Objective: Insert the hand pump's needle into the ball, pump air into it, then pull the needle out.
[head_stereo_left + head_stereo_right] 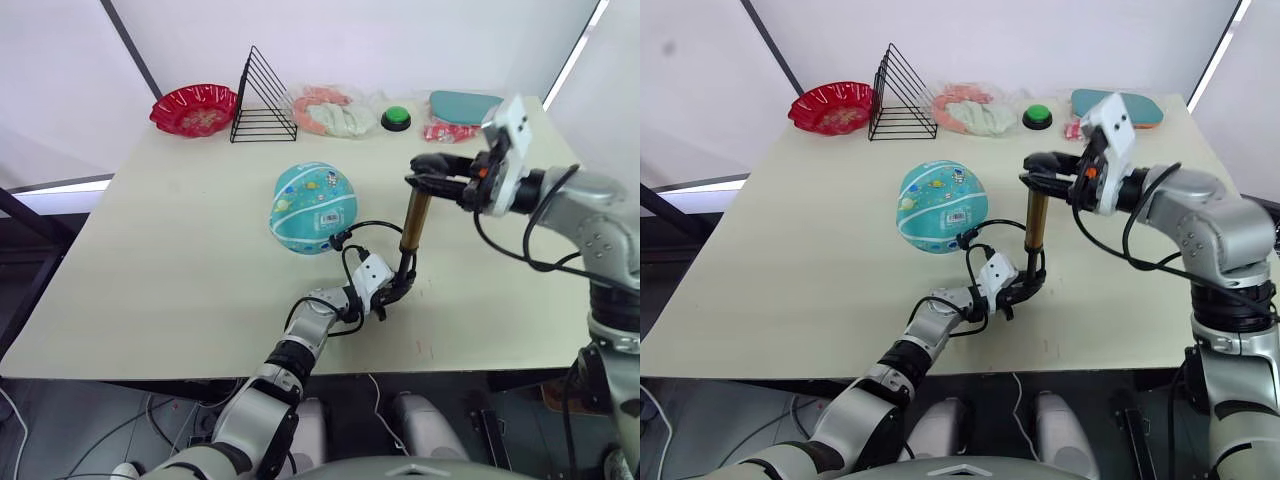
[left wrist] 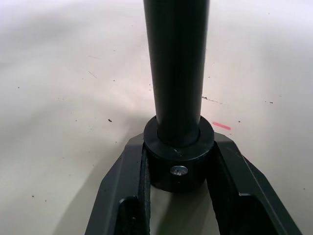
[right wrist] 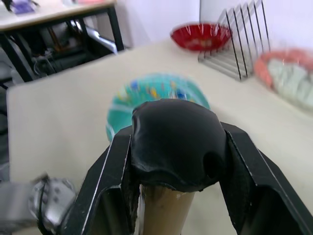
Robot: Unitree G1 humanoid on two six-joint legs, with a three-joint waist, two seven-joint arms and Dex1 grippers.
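Teal ball [image 1: 313,208] sitting near the middle of the table [image 1: 150,270], barcode sticker facing the near edge. Hand pump [image 1: 414,222] standing upright at about 3 o'clock from the ball, just beside it but not touching. Thin black hose [image 1: 362,226] arcing from the pump's base across to the ball's lower side at roughly 5 o'clock; needle itself too small to make out, so cannot tell whether seated in the ball. Left gripper [image 2: 178,183] clamped on the black bottom cap of the pump, the 2 fingers [image 2: 129,191] pressed against either side, holding the base down on the table. Right gripper [image 3: 173,147] closed around the black handle [image 1: 432,180] at the top of the barrel, fingers [image 3: 110,176] flanking it. Along the far edge, from 11 o'clock to 1 o'clock: red bowl [image 1: 194,108], black wire rack [image 1: 262,100], bag of pink and white items [image 1: 333,110], green button [image 1: 397,118], teal lid [image 1: 462,103].
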